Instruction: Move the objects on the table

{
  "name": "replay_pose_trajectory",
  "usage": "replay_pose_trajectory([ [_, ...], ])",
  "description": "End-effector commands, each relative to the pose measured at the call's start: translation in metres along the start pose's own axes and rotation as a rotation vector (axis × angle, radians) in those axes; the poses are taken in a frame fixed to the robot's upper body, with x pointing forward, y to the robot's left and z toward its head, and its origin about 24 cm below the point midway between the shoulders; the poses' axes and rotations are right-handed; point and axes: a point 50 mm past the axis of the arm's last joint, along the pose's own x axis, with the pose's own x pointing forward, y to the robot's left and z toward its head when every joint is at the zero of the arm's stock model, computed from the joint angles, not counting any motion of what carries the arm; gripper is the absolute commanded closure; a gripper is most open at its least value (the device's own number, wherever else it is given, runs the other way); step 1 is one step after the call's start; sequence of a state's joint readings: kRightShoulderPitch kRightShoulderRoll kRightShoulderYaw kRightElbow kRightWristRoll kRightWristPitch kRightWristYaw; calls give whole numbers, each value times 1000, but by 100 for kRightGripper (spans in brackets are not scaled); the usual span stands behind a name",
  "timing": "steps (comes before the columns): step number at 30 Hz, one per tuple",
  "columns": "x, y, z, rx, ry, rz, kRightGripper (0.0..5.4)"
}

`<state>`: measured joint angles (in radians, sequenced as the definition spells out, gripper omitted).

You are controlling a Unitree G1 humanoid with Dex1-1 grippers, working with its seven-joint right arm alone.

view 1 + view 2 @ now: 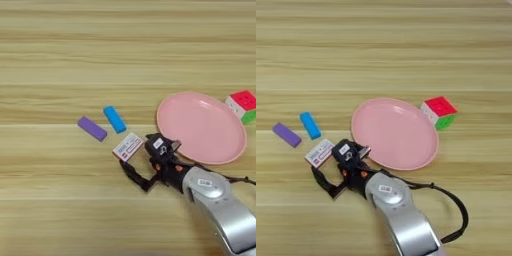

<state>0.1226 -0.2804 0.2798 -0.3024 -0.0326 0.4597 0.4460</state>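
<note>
My right gripper (138, 158) stands open low on the table (60, 60), its silver forearm coming in from the bottom right. A white eraser with a red-edged label (128, 146) lies flat at the mouth of the gripper. One black finger (154, 143) is at its right end and the other (131, 172) is just below it. To the left lie a small purple bar (92, 128) and a small blue bar (114, 119). A round pink plate (201, 127) lies to the right, with nothing on it. A multicolour puzzle cube (439, 112) stands beyond the plate's right rim.
A black cable (456, 210) loops off the forearm at the lower right.
</note>
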Motion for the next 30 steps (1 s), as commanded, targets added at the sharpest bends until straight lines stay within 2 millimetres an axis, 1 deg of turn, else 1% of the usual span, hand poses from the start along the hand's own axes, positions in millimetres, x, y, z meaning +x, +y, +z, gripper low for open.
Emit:
replay_pose_trajectory([
  [1,4,-10,11,-34,-49,-47,4],
  [4,7,-16,6,-19,-36,-84,4],
  [11,5,-28,-2,-40,-1,-161,4],
  [14,3,-29,2,-21,-26,-159,4],
  [18,2,-29,3,-40,-23,-168,4],
  [23,-1,-38,0,-35,-11,-218,4],
  [27,0,-41,-1,-28,-8,-233,4],
  [30,2,-33,4,5,-51,-202,4],
])
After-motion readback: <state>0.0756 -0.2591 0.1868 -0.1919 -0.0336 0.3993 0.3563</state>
